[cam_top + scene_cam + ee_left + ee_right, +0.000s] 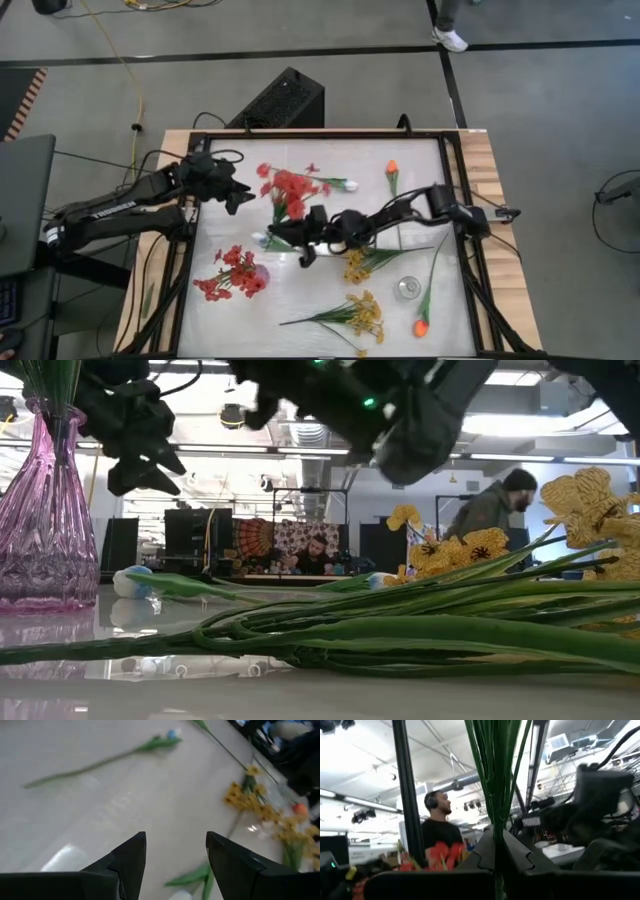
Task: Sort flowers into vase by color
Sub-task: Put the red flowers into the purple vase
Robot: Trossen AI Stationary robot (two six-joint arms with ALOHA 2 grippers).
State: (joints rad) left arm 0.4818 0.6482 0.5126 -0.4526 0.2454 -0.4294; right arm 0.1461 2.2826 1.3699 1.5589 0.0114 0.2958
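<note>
My right gripper (pixel 300 243) reaches to the table's middle and is shut on a bunch of red flowers (pixel 290 190), whose green stems (pixel 495 785) rise between its fingers in the right wrist view. My left gripper (pixel 236 197) hovers open just left of those red blossoms, touching nothing; its wrist view shows its gripper (pixel 175 855) above the table and flowers lying on it. More red flowers (pixel 233 275) stand with their stems in a purple vase (pixel 40 520) at the near left. Yellow sprays (pixel 362 315), orange tulips (pixel 421 326) and white buds (pixel 262 238) lie flat on the table. My right gripper pinches the red bunch by several green stems (pixel 495 820) together between its two fingers (pixel 520 855). The fingers come about level from the table's right and lie across the stems. The bunch is lifted off the table, its blossoms on the far side of the gripper.
A clear glass vase (pixel 407 288) stands near the right. A second orange tulip (pixel 392 170) and a white-budded stem (pixel 345 184) lie toward the far edge. Yellow sprays' long stems (pixel 400 630) cross the near middle. A black frame (pixel 455 190) rims the table. People are in the room behind.
</note>
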